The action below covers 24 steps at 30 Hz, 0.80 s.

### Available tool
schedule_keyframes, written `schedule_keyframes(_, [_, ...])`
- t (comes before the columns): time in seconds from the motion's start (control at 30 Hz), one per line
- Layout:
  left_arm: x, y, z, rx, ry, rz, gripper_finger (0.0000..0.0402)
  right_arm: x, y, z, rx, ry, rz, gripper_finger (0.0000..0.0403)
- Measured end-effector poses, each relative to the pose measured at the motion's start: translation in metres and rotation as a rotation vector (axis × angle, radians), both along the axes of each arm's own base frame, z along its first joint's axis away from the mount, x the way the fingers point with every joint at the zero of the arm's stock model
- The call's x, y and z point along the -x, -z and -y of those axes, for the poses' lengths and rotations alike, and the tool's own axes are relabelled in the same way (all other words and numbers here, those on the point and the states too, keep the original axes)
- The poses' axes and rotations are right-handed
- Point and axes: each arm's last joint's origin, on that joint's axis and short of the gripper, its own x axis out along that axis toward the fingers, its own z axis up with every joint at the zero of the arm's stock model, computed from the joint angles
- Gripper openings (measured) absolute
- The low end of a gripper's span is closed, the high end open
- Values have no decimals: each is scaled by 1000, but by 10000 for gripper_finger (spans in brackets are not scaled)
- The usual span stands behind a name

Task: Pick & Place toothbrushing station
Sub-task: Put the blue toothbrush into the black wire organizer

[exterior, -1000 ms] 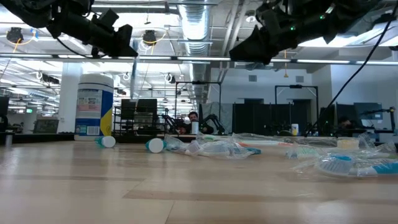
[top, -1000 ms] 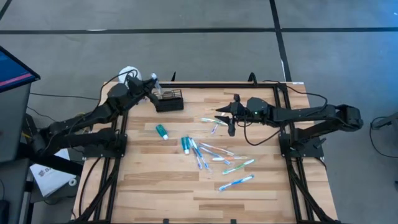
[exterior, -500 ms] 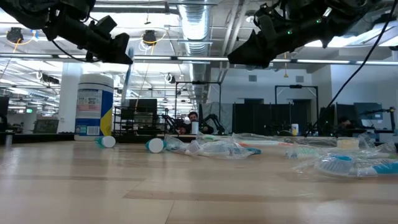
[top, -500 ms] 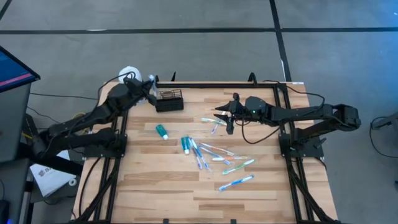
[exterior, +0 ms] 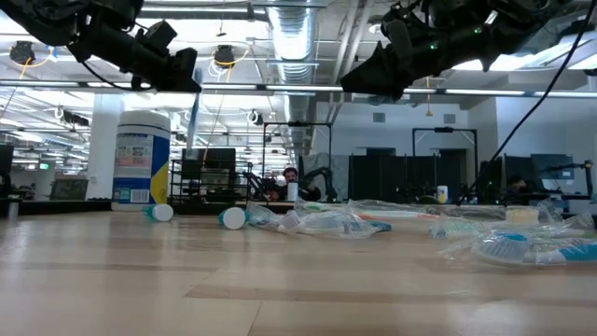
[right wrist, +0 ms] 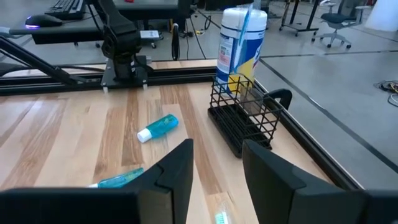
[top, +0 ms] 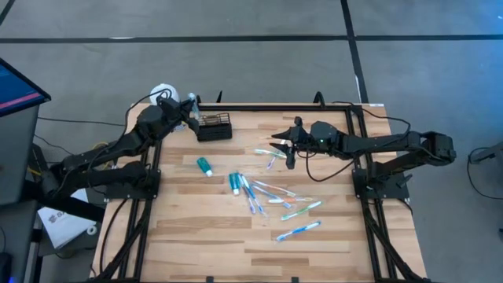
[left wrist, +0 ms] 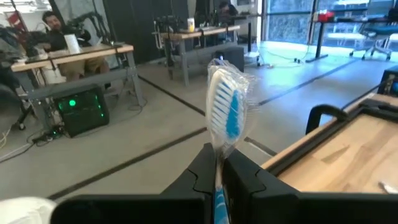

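Observation:
The toothbrushing station, a black wire-mesh caddy, stands on its base at the table's far left. My left gripper hovers just left of it, above the far edge, shut on a wrapped toothbrush. My right gripper hangs open above the table's middle right, over loose toothbrushes, pointing toward the caddy with nothing between its fingers. My left gripper pinches the wrapped toothbrush between its two fingers, on the neck just below the head. The fingers lie level. The blue-bristled head in its clear wrapper sticks out past the fingertips, clear of table and caddy. The handle shows between the fingers.
Two teal toothpaste tubes and several wrapped toothbrushes lie scattered over the table's middle. A blue-and-yellow labelled canister stands behind the caddy. Black frame rails run along the table's edges.

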Motion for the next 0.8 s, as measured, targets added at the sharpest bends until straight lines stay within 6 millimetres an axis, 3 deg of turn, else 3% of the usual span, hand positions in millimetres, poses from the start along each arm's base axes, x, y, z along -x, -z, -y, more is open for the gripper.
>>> schedule_keyframes(0.8, [-26,35,-20,98,-4,-109,4,0,0,0,0,0,-1,127])
